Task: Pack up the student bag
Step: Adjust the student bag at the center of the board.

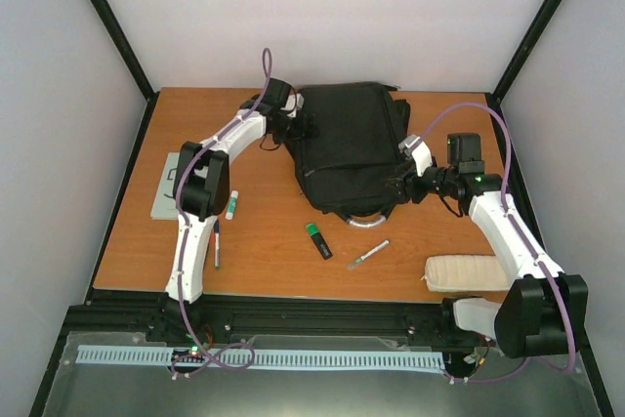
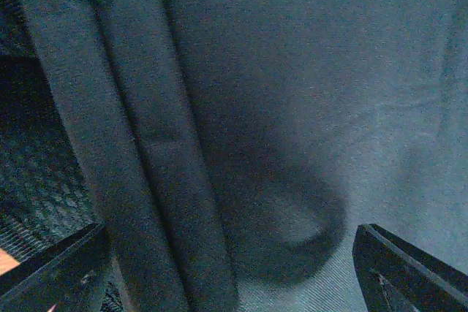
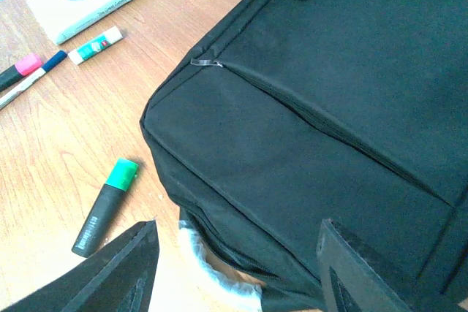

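The student bag point(image 1: 347, 148) is lying on the far middle of the table point(image 1: 264, 241). The left gripper point(image 1: 296, 128) and the right gripper point(image 1: 409, 183) are standing open at its 2 sides, probably for opening it.

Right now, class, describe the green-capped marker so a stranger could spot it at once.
Find the big black student bag on the wooden table. Just off its edge nearest the robot lies a stubby black marker. Its bright green cap sets it apart from the slim silvery pen to its right.

Black student bag point(image 1: 347, 144), flat (handle nearward)
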`<state>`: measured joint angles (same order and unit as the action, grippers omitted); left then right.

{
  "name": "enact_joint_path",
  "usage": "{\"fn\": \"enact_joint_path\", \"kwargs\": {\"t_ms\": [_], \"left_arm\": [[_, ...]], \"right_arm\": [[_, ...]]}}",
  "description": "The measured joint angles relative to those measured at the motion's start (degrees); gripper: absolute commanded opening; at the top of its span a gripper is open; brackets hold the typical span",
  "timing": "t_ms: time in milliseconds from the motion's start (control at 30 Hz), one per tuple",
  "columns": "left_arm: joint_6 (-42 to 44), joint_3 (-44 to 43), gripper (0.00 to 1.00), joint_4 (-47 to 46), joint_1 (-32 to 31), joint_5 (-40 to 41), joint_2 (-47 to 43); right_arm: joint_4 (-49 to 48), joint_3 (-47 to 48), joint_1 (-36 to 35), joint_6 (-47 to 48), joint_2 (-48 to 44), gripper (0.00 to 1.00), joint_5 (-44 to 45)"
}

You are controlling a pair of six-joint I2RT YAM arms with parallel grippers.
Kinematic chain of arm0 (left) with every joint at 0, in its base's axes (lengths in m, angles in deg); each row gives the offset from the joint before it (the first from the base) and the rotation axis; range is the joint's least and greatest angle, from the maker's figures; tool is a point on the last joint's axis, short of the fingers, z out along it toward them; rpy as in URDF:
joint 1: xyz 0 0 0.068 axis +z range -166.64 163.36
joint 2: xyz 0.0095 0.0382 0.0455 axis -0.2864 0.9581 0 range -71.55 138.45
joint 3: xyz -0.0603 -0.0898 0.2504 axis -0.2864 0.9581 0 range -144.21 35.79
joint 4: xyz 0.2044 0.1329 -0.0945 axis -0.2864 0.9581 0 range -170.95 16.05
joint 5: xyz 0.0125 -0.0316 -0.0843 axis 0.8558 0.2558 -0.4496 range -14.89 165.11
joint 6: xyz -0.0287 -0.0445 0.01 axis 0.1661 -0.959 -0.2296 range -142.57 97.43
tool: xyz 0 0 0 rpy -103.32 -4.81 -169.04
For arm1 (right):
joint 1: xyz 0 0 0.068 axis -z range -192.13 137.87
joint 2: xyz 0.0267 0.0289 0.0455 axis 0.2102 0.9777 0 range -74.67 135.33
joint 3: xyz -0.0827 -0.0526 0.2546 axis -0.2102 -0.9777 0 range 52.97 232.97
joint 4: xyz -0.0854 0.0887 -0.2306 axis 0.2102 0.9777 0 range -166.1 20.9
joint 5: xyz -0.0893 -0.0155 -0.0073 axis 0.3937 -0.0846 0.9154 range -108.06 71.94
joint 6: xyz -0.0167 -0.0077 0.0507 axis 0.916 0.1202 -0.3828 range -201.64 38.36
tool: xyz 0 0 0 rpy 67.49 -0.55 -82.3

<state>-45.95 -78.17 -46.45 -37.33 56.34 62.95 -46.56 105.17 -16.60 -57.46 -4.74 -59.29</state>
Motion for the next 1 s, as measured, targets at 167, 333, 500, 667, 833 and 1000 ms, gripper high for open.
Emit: {"fn": "enact_joint_path", "kwargs": {"t_ms": [167, 333, 500, 667, 833, 1000], "left_arm": [[1.62, -0.44, 1.0, 2.47, -1.07, -2.05, -0.83], [1.14, -2.67, 1.0, 10.05, -1.29, 0.72, -4.98], [1.33, -4.26, 1.0, 18.45, -1.29, 11.82, -13.51], [3.3, 7.1, 1.0, 17.92, -0.26, 17.64, -26.14], [5.05, 23.45, 1.0, 14.43, 1.33, 21.46, -35.93], [4.0, 34.32, 1.0, 12.94, 2.78, 23.45, -41.51]], "right_arm": [[0.24, 0.0, 0.0, 0.04, -0.02, 0.6, -0.09], [0.48, 0.0, 0.0, 0.24, -0.44, 0.6, -0.46], [0.66, 0.0, 0.0, 0.44, -1.95, 0.6, -0.87], [0.68, 0.0, 0.0, 0.48, -2.47, 0.61, -1.27], [0.74, 0.0, 0.0, 0.7, -2.62, 0.61, -1.36], [0.9, 0.0, 0.0, 0.92, -3.26, 0.61, -1.68]]}}
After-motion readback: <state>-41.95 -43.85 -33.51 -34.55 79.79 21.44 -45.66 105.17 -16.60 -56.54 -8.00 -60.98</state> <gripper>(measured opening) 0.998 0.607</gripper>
